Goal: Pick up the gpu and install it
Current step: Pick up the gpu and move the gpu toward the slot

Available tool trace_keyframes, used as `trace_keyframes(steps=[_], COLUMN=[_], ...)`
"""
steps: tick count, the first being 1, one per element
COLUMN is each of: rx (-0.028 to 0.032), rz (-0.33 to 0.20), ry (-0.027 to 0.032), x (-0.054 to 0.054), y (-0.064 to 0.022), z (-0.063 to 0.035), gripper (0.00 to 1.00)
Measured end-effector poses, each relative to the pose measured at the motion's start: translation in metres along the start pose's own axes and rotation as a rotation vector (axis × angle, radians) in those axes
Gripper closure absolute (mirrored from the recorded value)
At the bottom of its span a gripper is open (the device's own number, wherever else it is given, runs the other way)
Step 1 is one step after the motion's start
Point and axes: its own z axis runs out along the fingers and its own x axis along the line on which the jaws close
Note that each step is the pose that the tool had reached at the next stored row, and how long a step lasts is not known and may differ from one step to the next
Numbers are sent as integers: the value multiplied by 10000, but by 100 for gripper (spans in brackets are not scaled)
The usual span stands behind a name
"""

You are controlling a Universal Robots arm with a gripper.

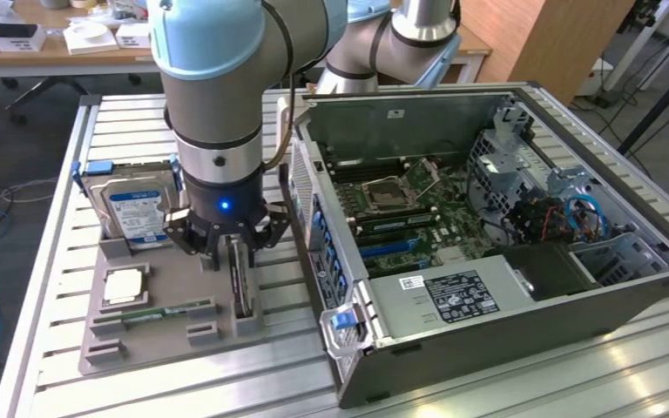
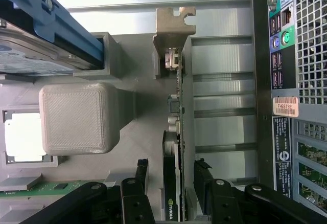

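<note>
Because the gpu (image 1: pixel 239 292) stands on its long edge in a slot of the grey tray (image 1: pixel 160 353), its thin top edge faces upward, and that is why I hang straight down over it. My gripper (image 1: pixel 233 251) is open: the jaws are spread wide, with one finger (image 2: pixel 140 183) on each side of the card and a gap showing on both flanks. I judge that nothing is gripped yet.

In the wrist view the card runs edge-on between my fingers. Its silver bracket (image 2: pixel 173 27) sits at the far end against a tray post, which I take to be what keeps it upright.

The drive (image 1: pixel 137 205) leans in its own cradle just beside me, far enough off that my fingers do not touch it. The case (image 1: pixel 509 287) lies on its side close by on the exterior view's right, with its lid off and the board (image 1: pixel 410 205) facing up, presumably so the slots can be reached from above. The card is not in it; the install is not yet done.
</note>
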Motion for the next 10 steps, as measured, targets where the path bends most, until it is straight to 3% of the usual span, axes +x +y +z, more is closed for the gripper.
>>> trace_keyframes(steps=[5,6,10], rx=[0,1,0], rz=[0,0,0], ry=[0,0,0], x=[0,0,0], y=[0,0,0], z=[0,0,0], gripper=[53,60,60])
